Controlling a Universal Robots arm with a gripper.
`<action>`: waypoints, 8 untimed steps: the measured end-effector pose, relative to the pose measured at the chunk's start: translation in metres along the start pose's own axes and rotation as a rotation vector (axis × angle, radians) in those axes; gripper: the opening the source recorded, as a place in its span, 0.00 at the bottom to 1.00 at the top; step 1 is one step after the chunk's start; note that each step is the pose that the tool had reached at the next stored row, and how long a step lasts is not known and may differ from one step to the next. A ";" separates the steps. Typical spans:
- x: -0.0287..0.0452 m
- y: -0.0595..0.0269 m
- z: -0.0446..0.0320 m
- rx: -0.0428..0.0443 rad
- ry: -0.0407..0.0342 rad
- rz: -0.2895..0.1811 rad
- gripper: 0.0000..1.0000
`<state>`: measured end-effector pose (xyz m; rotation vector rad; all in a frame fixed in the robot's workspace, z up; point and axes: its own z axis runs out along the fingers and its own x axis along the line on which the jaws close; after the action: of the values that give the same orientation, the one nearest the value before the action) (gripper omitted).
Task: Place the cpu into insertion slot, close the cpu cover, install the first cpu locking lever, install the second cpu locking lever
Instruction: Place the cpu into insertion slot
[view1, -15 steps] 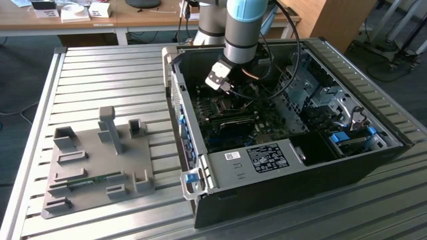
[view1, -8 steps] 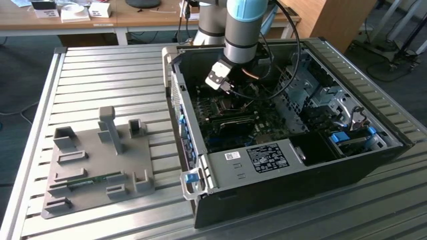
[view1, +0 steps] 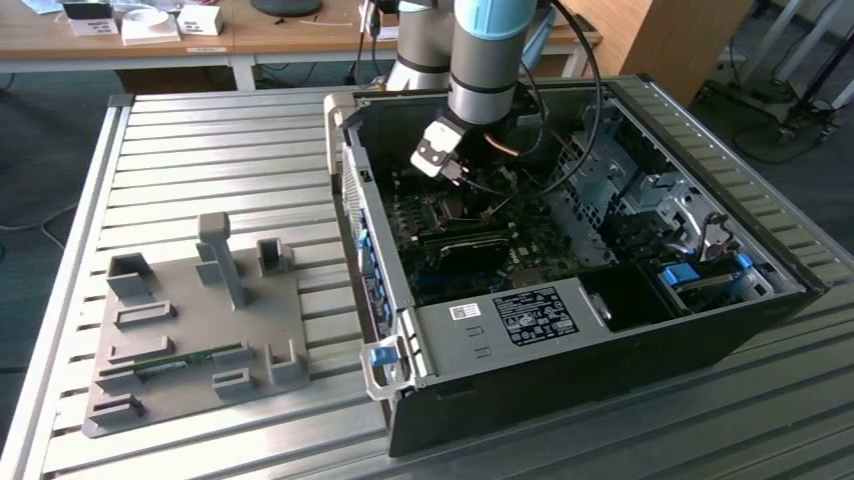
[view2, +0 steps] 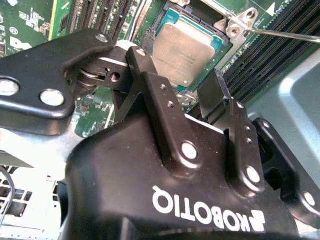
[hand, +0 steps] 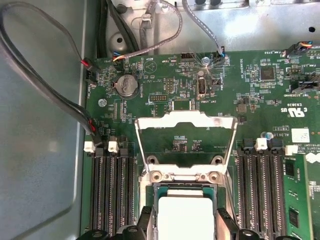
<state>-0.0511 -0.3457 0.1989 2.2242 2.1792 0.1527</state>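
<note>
**Gripper (view2: 176, 70) hanging released over the seated cpu (hand: 184, 215)**

The cpu is lying flat in its socket on the green motherboard (hand: 150, 100). The cpu cover (hand: 186, 119) is standing swung open just beyond the cpu. The gripper's spread fingers (hand: 226, 222) are flanking two opposite edges of the cpu, grasping nothing.

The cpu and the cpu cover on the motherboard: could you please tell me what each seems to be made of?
The cpu has what looks like a metal top, silvery-grey with a dull, brushed sheen. The cpu cover appears to be thin stamped sheet metal in bright silver: it catches the light strongly and its frame bars look flat and slim.
</note>
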 end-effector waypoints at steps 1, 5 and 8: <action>0.0001 0.0001 -0.0013 0.0000 0.0001 0.000 0.61; 0.0004 0.0006 -0.0067 -0.0001 0.0002 0.000 0.61; 0.0005 0.0009 -0.0093 -0.0001 -0.0003 0.000 0.61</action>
<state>-0.0510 -0.3456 0.2083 2.2240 2.1790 0.1524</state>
